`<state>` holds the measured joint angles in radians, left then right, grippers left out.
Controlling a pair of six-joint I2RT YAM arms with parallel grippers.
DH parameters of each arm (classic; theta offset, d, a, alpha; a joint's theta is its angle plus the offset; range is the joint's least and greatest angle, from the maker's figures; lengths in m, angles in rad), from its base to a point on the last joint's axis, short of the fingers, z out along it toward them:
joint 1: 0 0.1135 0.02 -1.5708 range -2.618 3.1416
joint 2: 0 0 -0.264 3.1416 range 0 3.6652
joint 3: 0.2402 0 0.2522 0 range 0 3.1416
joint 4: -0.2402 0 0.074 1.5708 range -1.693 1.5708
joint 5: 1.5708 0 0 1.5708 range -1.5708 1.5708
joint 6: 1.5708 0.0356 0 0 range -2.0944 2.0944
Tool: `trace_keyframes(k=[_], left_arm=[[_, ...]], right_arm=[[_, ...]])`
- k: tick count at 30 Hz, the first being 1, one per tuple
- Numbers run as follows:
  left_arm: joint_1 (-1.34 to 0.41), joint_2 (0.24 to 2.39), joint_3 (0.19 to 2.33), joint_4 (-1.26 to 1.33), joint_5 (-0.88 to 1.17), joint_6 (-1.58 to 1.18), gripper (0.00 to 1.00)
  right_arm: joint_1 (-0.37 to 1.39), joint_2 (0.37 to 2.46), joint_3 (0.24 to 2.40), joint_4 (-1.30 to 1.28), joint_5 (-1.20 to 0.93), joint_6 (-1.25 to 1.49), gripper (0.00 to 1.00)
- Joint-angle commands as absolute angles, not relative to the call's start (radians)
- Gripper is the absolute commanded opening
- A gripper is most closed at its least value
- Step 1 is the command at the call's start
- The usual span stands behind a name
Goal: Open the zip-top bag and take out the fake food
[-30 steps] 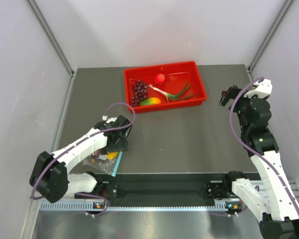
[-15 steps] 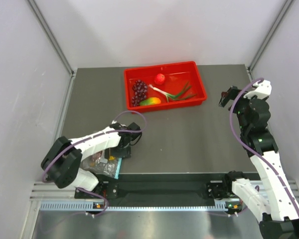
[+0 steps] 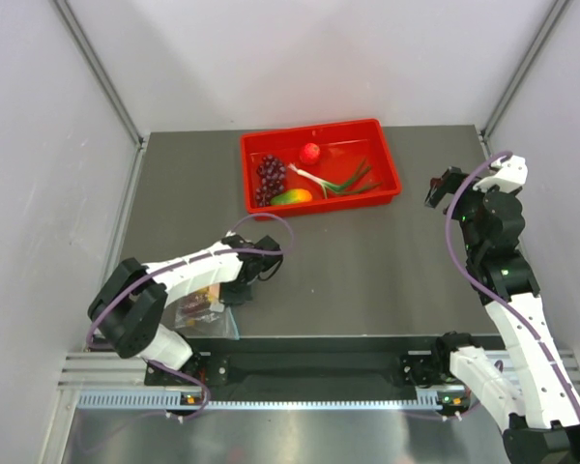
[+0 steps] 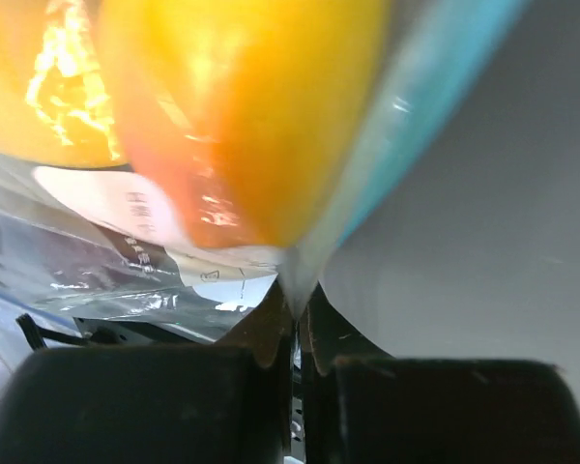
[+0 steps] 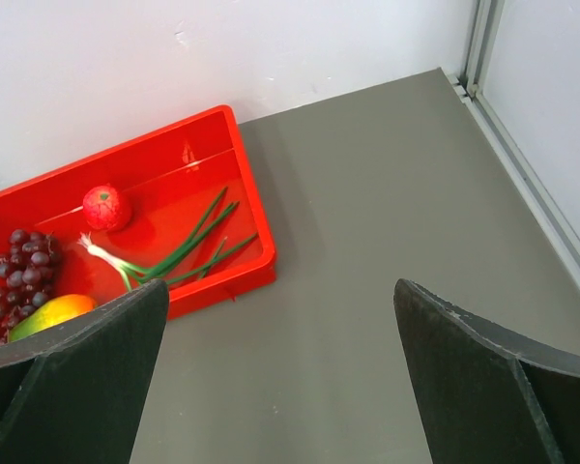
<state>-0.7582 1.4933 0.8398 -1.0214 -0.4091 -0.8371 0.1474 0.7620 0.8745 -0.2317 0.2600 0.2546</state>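
The zip-top bag lies at the table's near left edge, clear and crinkly. My left gripper is shut on its edge next to the teal zip strip; in the left wrist view the jaws pinch the plastic. Through the film I see the fake food: an orange-yellow mango-shaped fruit, a yellow lemon and a white label. My right gripper hangs above the table's right side. It is open and holds nothing.
A red tray stands at the back centre, also in the right wrist view. It holds a purple grape bunch, a small red ball, a green onion and an orange-green fruit. Grey walls enclose the table.
My left gripper has shut on the bag's edge after standing open. The left gripper has tilted but barely shifted over the bag. The right arm has not moved.
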Motion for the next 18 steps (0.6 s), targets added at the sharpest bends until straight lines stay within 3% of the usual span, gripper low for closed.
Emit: trace_keyframes(k=[1,9,15,18], left_arm=[[-0.779,1.503,0.978,-1.009,-0.413,-0.772,0.00],[-0.811,1.660,1.361,-0.844,-0.264,-0.604,0.00],[-0.811,1.801,1.606,-0.789,-0.161,-0.681,0.00],[-0.810,1.825,1.623,-0.718,-0.077,-0.758,0.00]], right_arm=[[0.146,0.758,0.877,-0.202,0.259,0.247,1.00],[0.147,0.755,0.876,-0.232,0.177,0.222,1.00],[0.147,0.719,0.824,-0.218,-0.142,0.235,0.96],[0.159,0.719,0.793,-0.203,-0.267,0.265,0.91]])
